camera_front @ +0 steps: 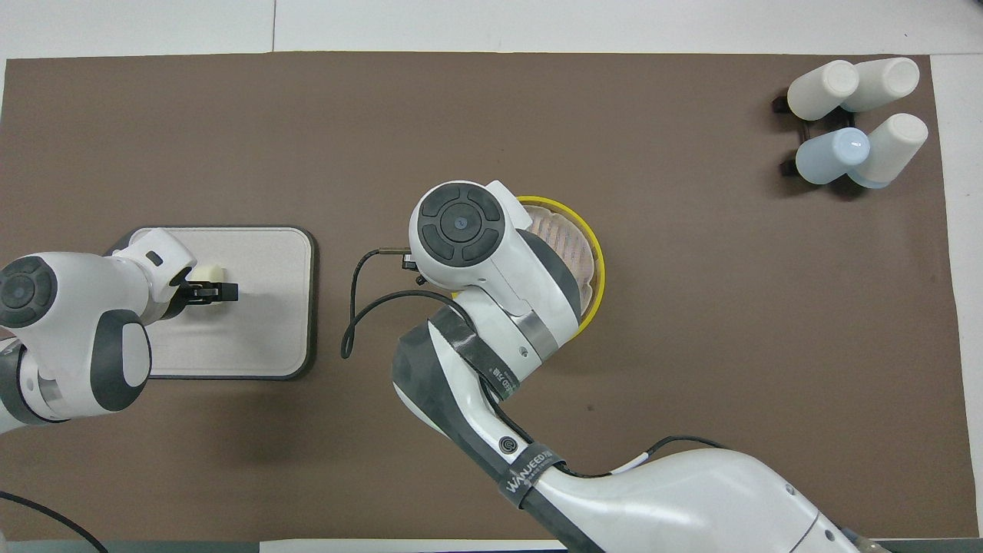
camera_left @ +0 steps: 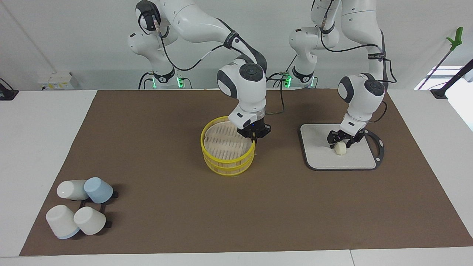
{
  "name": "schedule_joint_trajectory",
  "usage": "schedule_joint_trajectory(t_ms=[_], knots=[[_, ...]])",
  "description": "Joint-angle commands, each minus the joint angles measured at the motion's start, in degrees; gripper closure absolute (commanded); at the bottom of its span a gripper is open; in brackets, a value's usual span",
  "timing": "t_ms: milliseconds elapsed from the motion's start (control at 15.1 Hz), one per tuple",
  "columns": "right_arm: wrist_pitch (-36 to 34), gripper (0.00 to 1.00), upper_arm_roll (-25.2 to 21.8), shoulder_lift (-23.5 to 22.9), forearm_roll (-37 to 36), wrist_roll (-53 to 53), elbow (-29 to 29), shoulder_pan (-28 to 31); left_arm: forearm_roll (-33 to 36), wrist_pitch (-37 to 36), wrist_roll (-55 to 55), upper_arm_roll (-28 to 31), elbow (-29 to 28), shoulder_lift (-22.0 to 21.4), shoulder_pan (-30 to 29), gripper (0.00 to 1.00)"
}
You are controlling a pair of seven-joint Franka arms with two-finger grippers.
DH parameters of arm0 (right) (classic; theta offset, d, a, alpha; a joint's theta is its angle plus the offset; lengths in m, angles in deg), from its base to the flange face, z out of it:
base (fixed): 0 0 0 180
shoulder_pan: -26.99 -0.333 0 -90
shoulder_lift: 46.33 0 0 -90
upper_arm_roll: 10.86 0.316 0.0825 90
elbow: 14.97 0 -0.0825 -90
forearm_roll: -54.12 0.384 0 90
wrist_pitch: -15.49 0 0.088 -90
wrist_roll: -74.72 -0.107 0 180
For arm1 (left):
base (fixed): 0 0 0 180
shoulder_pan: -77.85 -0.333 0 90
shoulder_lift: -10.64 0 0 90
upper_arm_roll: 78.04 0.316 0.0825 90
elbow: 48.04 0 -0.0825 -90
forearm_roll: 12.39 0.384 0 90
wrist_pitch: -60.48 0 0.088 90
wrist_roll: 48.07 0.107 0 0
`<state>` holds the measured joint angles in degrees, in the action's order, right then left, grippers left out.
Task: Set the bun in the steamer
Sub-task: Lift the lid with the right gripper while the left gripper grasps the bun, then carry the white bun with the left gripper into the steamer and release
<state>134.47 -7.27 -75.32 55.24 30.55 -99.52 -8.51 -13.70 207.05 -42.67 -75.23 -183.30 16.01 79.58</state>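
Note:
The cream-white bun (camera_left: 340, 148) lies on a grey-rimmed rectangular board (camera_left: 354, 159) toward the left arm's end of the table. My left gripper (camera_left: 340, 145) is low over the board, open, with one finger on each side of the bun. The overhead view shows the bun (camera_front: 206, 272) beside a black finger (camera_front: 219, 291). The yellow-rimmed steamer (camera_left: 225, 167) stands mid-table in stacked tiers, and its slatted floor holds nothing. My right gripper (camera_left: 254, 139) is shut on the steamer's rim on the side toward the board. In the overhead view the right wrist hides that grip, and only part of the steamer (camera_front: 593, 261) shows.
Several white and pale blue cups (camera_left: 79, 207) lie on a black rack at the right arm's end of the table, farther from the robots; the overhead view shows them too (camera_front: 856, 123). A brown mat (camera_left: 236, 221) covers the table.

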Motion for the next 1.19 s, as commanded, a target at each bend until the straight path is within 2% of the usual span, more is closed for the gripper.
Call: schedule_joint_trajectory(t_ms=[0,66,199,265,331,530,728,861,993,1126], knots=[[-3.82,1.00,-0.34,2.71,0.29,4.16,0.42,3.66,0.43,1.18,0.39,-0.09,0.53,0.96,-0.24,0.23],[-6.36,1.00,-0.16,4.11,0.29,6.96,1.74,6.12,0.43,0.91,0.39,-0.09,0.70,0.96,-0.41,0.31],[-13.47,1.00,-0.07,7.97,0.47,13.81,2.72,10.77,0.43,0.56,0.39,-0.09,0.88,0.96,-0.24,0.58],[-17.16,1.00,0.01,9.82,0.64,18.89,2.63,13.32,0.43,-0.05,0.31,-0.09,1.14,0.96,-0.33,0.67],[-21.29,1.00,-0.16,11.49,1.60,25.47,2.72,15.87,0.43,-1.19,0.31,-0.09,1.93,0.96,-0.33,0.70],[-30.79,1.00,-0.51,15.89,1.70,38.07,2.11,23.34,0.00,-6.28,-0.22,-0.17,5.35,1.22,0.11,0.71],[-38.97,1.00,-0.69,19.75,-0.22,48.09,0.79,29.23,-3.43,-16.28,-6.86,-0.44,13.33,0.96,2.91,0.70],[-39.79,1.00,-0.60,22.39,-2.08,54.42,-1.32,32.84,-3.52,-23.15,-22.73,-0.44,22.46,2.62,9.31,0.70],[-39.88,1.00,-0.60,23.98,-2.17,57.86,-3.07,35.75,-3.52,-26.14,-38.82,-0.44,30.55,5.69,16.34,0.70],[-39.70,1.00,-0.60,24.77,-2.17,59.37,-4.48,36.90,-4.22,-26.87,-48.26,-0.44,34.97,7.46,22.67,0.70]])
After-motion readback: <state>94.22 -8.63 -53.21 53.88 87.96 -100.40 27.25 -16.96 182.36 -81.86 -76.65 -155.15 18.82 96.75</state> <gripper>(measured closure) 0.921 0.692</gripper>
